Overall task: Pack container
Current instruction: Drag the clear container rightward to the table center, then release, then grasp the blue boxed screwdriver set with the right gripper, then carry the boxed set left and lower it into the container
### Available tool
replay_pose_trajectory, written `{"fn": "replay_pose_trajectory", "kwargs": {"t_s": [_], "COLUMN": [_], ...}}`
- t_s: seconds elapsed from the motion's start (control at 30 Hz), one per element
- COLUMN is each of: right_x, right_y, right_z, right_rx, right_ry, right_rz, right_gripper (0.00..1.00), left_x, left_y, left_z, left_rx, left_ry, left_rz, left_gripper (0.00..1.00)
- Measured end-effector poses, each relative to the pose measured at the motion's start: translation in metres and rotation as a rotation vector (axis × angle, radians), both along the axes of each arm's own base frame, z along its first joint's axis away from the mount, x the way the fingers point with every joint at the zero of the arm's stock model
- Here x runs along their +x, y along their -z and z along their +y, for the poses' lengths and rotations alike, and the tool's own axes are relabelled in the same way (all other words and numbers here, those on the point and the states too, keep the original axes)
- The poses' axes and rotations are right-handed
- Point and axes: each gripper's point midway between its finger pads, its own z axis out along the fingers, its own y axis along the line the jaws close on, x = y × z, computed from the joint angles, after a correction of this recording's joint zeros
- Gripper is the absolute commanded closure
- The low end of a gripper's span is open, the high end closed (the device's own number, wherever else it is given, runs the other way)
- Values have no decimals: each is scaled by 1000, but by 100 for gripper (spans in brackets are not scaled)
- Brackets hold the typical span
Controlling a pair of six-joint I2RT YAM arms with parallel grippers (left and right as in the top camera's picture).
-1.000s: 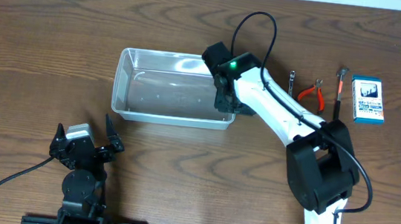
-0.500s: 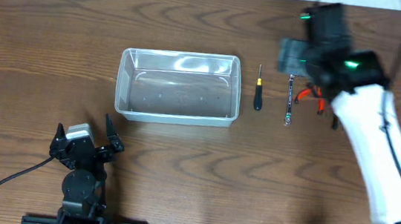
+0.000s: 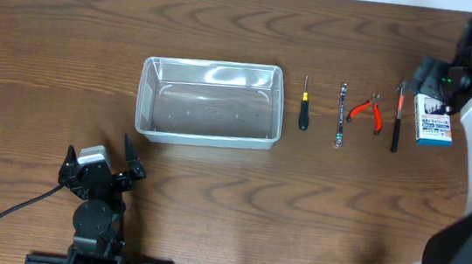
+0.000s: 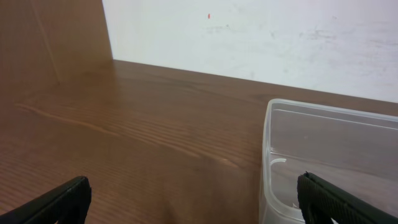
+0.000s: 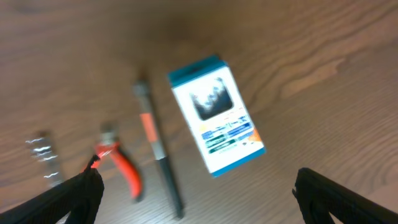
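Observation:
The container (image 3: 208, 101), a clear plastic bin, stands left of centre on the table with nothing in it; its near corner (image 4: 311, 149) shows in the left wrist view. To its right lie a small screwdriver (image 3: 305, 104), a wrench (image 3: 341, 114), red-handled pliers (image 3: 368, 111) and a slim black-and-red tool (image 3: 398, 118). My right gripper (image 3: 434, 83) hovers open above a blue-and-white box (image 5: 216, 115), holding nothing (image 5: 199, 205). My left gripper (image 3: 100, 157) rests open near the front left, pointing at the bin.
The blue-and-white box (image 3: 433, 118) lies at the far right end of the tool row. The pliers (image 5: 118, 165) and slim tool (image 5: 158, 149) lie left of it in the right wrist view. A white wall rises behind the table's far edge (image 4: 249, 37).
My right arm has swung from the container's right end across to the far right above the box, its jaws opening wide. The left arm has not moved.

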Motion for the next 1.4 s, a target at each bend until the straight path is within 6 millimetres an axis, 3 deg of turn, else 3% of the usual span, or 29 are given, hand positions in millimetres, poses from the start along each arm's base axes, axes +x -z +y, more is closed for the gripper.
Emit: {"fn": "replay_pose_trajectory", "kwargs": {"t_s": [0.07, 0.2, 0.37, 0.7, 0.93, 1.0, 1.2, 1.4], "right_x": [4, 8, 15, 12, 8, 9, 9, 3], "right_y": [23, 65, 98, 122, 162, 165, 166, 168], "right_z": [-13, -19, -26, -54, -55, -53, -51, -48], "right_rx": [16, 52, 54, 41, 76, 87, 99, 127], "right_ry": [-38, -167, -244, -265, -281, -288, -285, -254], "right_rz": [40, 127, 172, 195, 264, 261, 260, 277], "right_gripper": [1, 1, 1, 1, 1, 1, 12, 33], "left_x": [0, 0, 0, 0, 0, 0, 0, 0], "left_y": [0, 0, 0, 0, 0, 0, 0, 0], "left_z": [0, 0, 0, 0, 0, 0, 0, 0], "left_rx": [0, 0, 0, 0, 0, 0, 0, 0], "left_ry": [0, 0, 0, 0, 0, 0, 0, 0], "left_rz": [0, 0, 0, 0, 0, 0, 0, 0], "left_gripper": [2, 2, 2, 2, 2, 2, 2, 2]}}
